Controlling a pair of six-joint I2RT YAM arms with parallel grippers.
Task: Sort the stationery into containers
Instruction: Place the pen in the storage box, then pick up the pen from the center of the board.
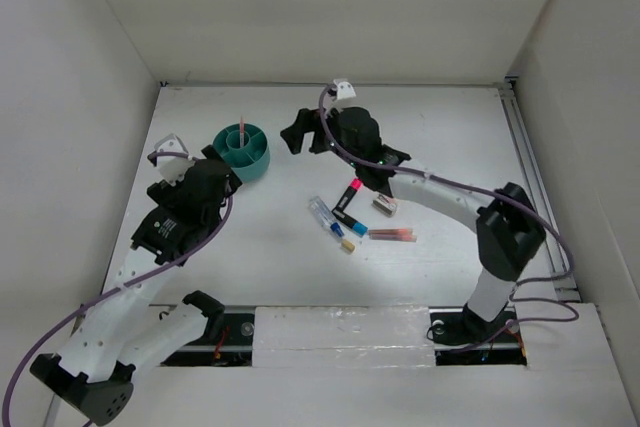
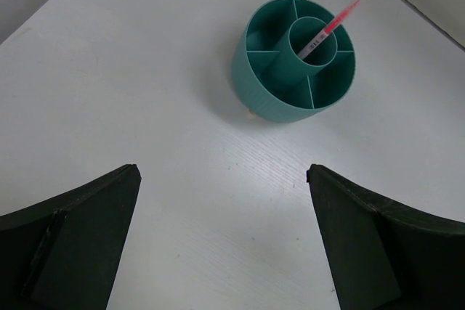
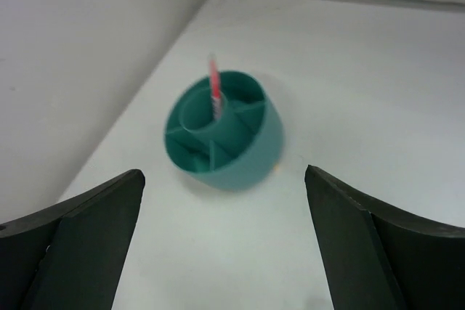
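The teal organiser cup [image 1: 241, 150] stands at the back left with a thin pink-red pen [image 1: 243, 127] upright in its centre tube. My left gripper [image 1: 222, 169] is open and empty, just near-left of the cup [image 2: 294, 59]; the pen [image 2: 327, 30] shows there too. My right gripper [image 1: 303, 135] is open and empty, a little right of the cup [image 3: 221, 132]. On the table lie a clear-barrelled pen [image 1: 322, 213], a black marker with pink cap [image 1: 348, 197], a blue-capped piece [image 1: 352, 224], a tan eraser block [image 1: 348, 245] and a pink-red pen [image 1: 392, 235].
White walls close in the table at the left, back and right. A small block [image 1: 385, 205] lies under the right forearm. A rail [image 1: 528, 167] runs along the right edge. The right arm reaches across above the loose stationery.
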